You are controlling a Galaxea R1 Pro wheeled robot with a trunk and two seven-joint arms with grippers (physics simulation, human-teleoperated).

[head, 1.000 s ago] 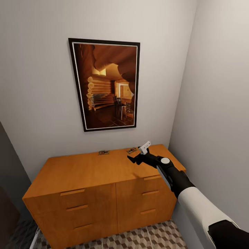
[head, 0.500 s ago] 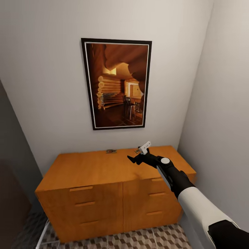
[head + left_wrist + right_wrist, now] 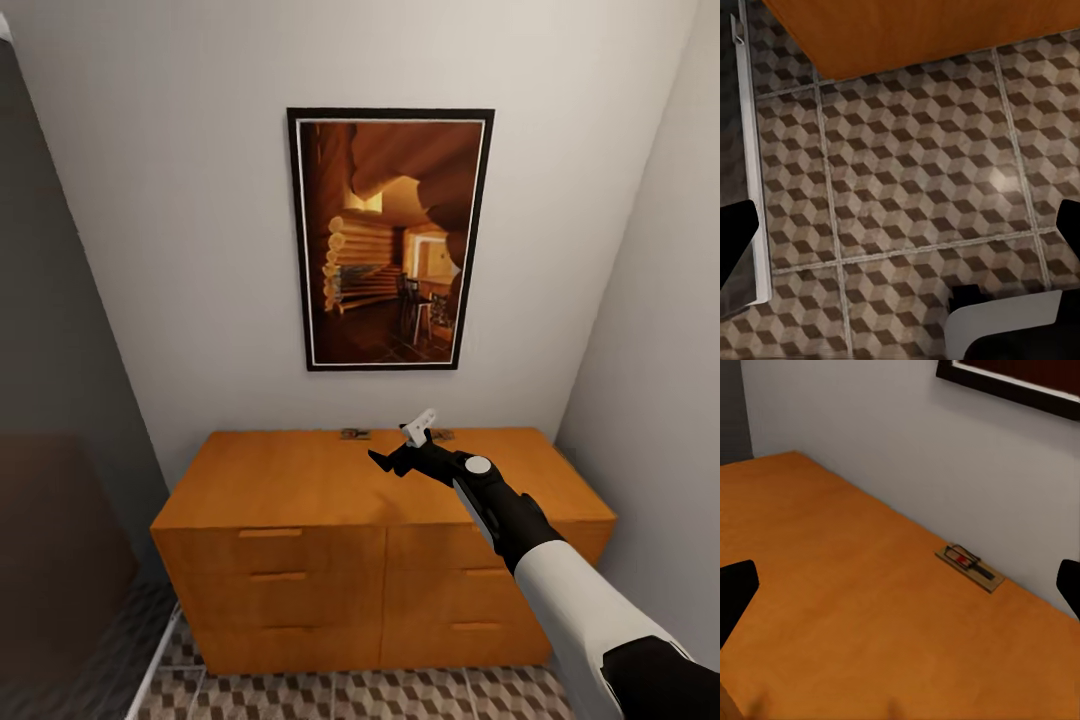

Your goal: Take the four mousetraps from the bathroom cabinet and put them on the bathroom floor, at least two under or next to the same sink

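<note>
right gripper (image 3: 405, 450): centre of head frame, over the cabinet (image 3: 300, 480) top, jaws spread wide, holding nothing.
left gripper (image 3: 907, 225): fingers parted, empty, above bathroom floor (image 3: 907, 165).
mousetraps: one (image 3: 355, 434) and another (image 3: 441, 435) at cabinet's rear edge, below framed picture (image 3: 390, 240).

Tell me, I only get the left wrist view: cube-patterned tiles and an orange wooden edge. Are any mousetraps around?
Observer: Yes. The right wrist view shows one mousetrap lying flat on the cabinet top, near the wall.
Operator: Just that one?
Observer: The head view shows two on it, a left trap and a right trap, below a framed picture.
Operator: Is anything being held?
Observer: No. The right arm hovers over the cabinet top, jaws spread wide and empty.
</note>
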